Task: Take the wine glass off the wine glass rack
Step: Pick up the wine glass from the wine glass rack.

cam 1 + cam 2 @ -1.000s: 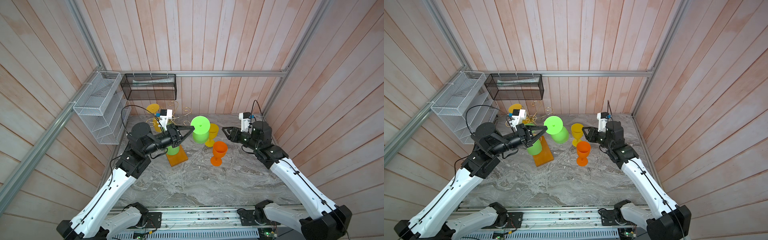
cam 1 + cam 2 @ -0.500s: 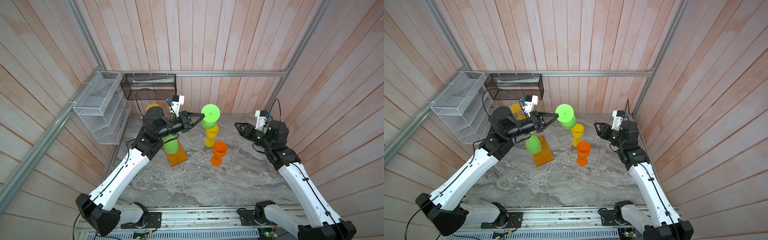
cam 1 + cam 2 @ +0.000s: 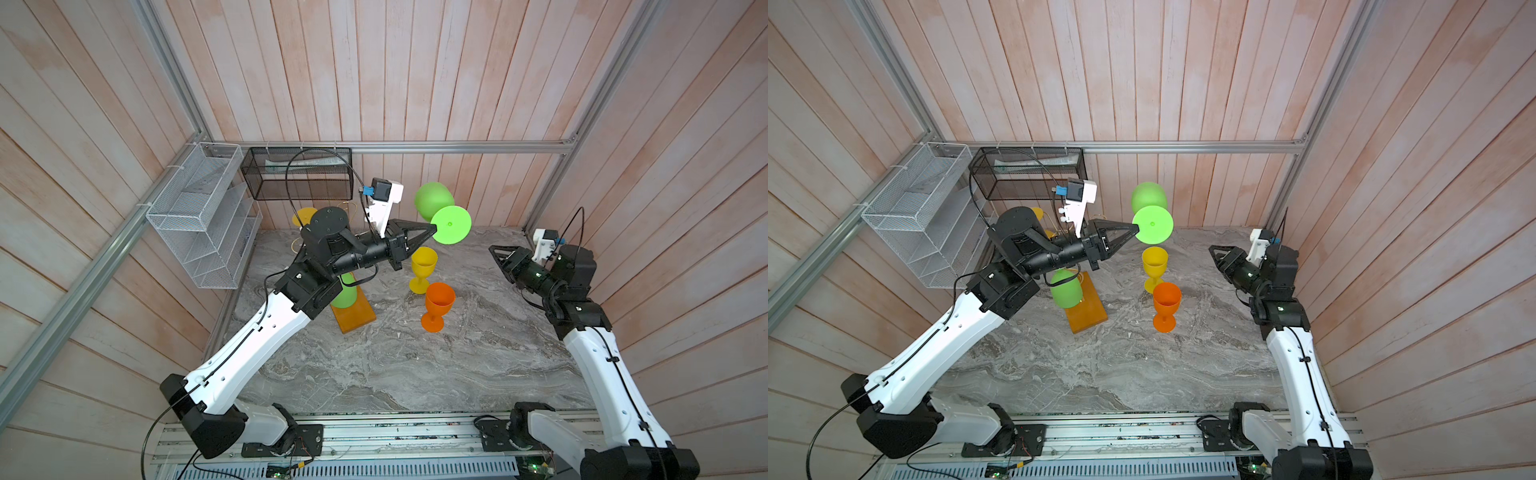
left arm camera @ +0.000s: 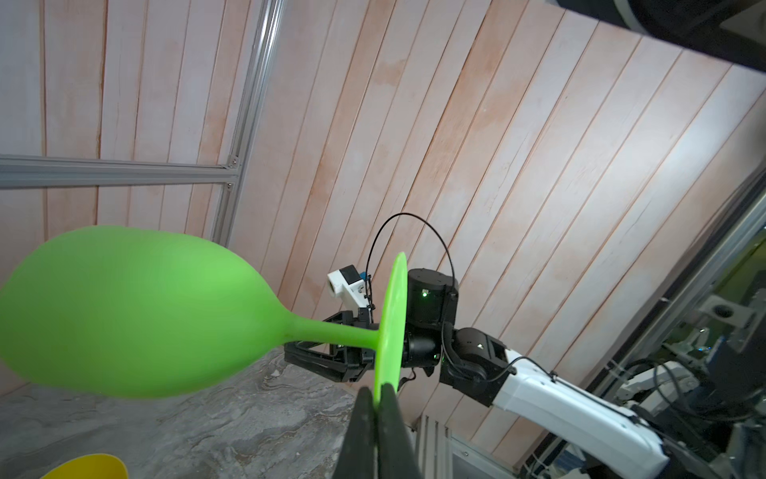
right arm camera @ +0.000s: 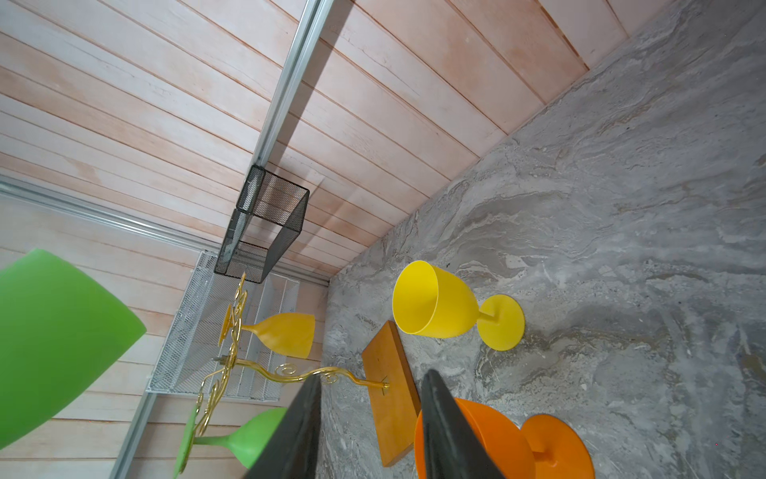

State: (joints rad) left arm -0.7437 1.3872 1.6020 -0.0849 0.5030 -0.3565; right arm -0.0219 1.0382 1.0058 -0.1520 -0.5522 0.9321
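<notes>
Because the left gripper is closed only on the thin edge of the foot of the green glass, the glass lies sideways in the air, with its bowl toward the back wall. I judge that this grip comes from how glasses hang on the rack: foot up in the wire curls, so the foot is the part easy to reach. The green glass is clear of the rack, high over the table, it seems over the place where the yellow glass stands upright near the orange glass. On the rack hang a second green glass and an amber glass. The right gripper hovers well apart from the held glass, its fingers parted and with nothing between them. Perhaps it is placed there to receive the glass, but this is only my guess. In both top views the left arm covers most of the gold wire and part of the second green glass, and the foot hides the stem of the held glass. In the right wrist view its bowl is cut off at the edge. How deep the fingers bite on the foot I cannot tell.
</notes>
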